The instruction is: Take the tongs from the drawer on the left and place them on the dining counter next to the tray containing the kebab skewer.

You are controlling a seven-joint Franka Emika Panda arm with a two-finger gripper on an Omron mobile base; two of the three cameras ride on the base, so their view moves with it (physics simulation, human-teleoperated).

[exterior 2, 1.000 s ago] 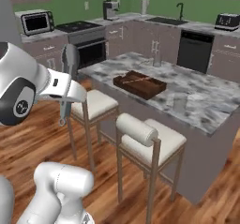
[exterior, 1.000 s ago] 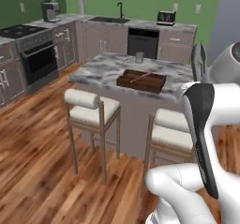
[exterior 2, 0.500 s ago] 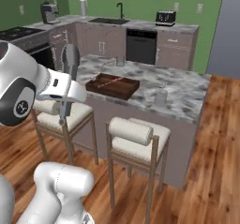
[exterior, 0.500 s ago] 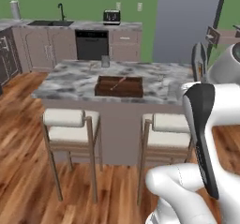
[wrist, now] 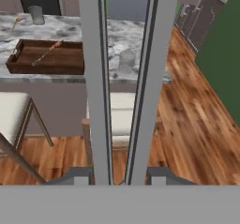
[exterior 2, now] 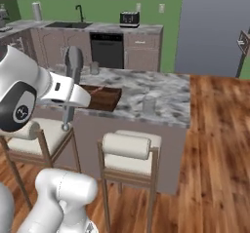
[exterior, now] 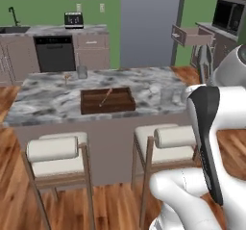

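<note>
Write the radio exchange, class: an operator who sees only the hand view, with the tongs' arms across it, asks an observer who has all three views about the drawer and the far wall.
Operator: I see the tray and the marble ahead. Is the drawer shut?
Observer: No. In the left base view the drawer stands pulled out, to the right beyond the dining counter.
Operator: What stands on the back counter?
Observer: A toaster, seen in the right base view, on the back counter against the green wall.

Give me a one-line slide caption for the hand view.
Pincer holds the tongs upright, facing the dining counter and the tray with its skewer.
</note>
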